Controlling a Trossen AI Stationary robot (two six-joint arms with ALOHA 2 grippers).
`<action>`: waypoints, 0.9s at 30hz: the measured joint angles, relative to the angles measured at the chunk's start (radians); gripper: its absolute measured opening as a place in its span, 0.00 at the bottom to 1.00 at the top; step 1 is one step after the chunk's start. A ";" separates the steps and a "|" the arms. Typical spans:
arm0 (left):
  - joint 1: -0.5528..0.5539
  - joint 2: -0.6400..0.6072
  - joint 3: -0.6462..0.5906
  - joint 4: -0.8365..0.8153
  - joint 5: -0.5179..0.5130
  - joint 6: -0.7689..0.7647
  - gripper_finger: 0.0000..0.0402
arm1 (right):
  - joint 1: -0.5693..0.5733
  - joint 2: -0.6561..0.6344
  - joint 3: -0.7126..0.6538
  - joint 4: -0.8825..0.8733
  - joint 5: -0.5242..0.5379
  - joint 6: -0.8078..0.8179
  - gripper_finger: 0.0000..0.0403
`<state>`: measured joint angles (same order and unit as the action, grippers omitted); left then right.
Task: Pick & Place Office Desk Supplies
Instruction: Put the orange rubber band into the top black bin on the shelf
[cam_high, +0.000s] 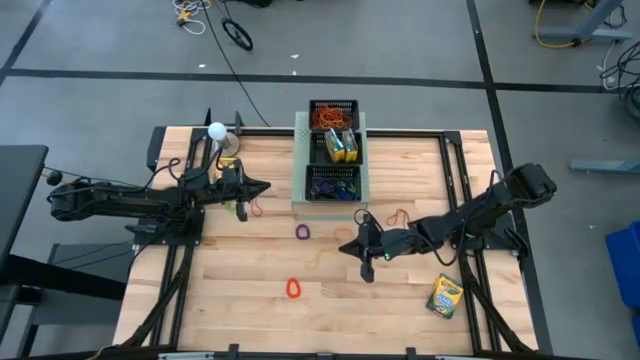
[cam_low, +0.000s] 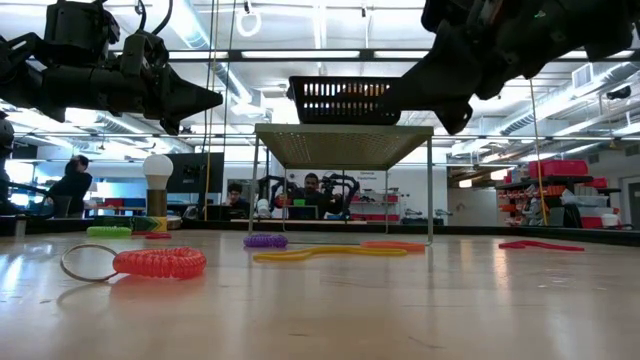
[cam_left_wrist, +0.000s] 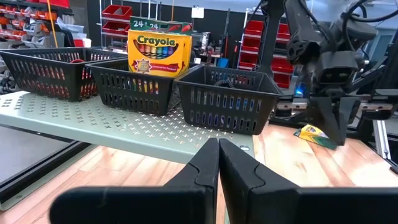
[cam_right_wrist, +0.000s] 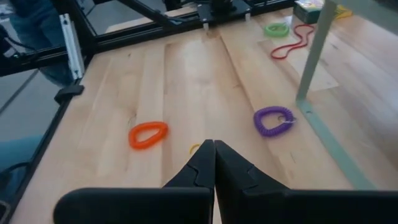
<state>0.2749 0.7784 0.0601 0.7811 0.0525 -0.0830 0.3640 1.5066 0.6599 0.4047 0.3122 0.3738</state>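
Office supplies lie partly sorted: three black mesh trays (cam_high: 333, 148) sit in a row on the pale-green perforated stand (cam_high: 300, 135) at the far middle of the bench (cam_high: 250, 310). The farthest tray holds a tangle of red and orange bands, the middle one holds two upright crayon boxes (cam_left_wrist: 158, 53), and the nearest seems to hold dark purple or blue loops, though they are hard to make out through the mesh.

Loose on the wood are an orange coil loop (cam_high: 293, 289), a purple coil loop (cam_high: 303, 231), a thin yellow band (cam_low: 325, 253), a red band (cam_high: 400, 216) near the stand's right corner and a green loop (cam_right_wrist: 275, 28) by the left arm. A third crayon box (cam_high: 445, 295) lies flat near the right front of the bench.

The left hand (cam_high: 262, 187) hangs above the bench just left of the stand, its fingers (cam_left_wrist: 205, 168) pressed together and holding nothing. The right hand (cam_high: 345, 246) hangs over the middle of the bench, between the purple loop and the third crayon box, fingers (cam_right_wrist: 202, 163) likewise closed and empty. A white ball on a stand (cam_high: 216, 131) sits at the far left.
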 joint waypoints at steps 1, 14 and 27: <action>0.000 0.000 0.000 0.000 0.000 0.000 0.05 | 0.005 0.000 0.000 0.001 0.000 0.005 0.01; 0.000 0.000 0.000 0.000 0.000 0.000 0.05 | 0.026 0.001 0.001 0.000 0.013 0.025 0.01; 0.000 0.000 0.000 0.000 0.000 0.000 0.05 | 0.025 -0.002 0.002 -0.070 0.001 0.083 0.01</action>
<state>0.2747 0.7784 0.0601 0.7811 0.0526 -0.0830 0.3885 1.5051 0.6621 0.3350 0.3134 0.4570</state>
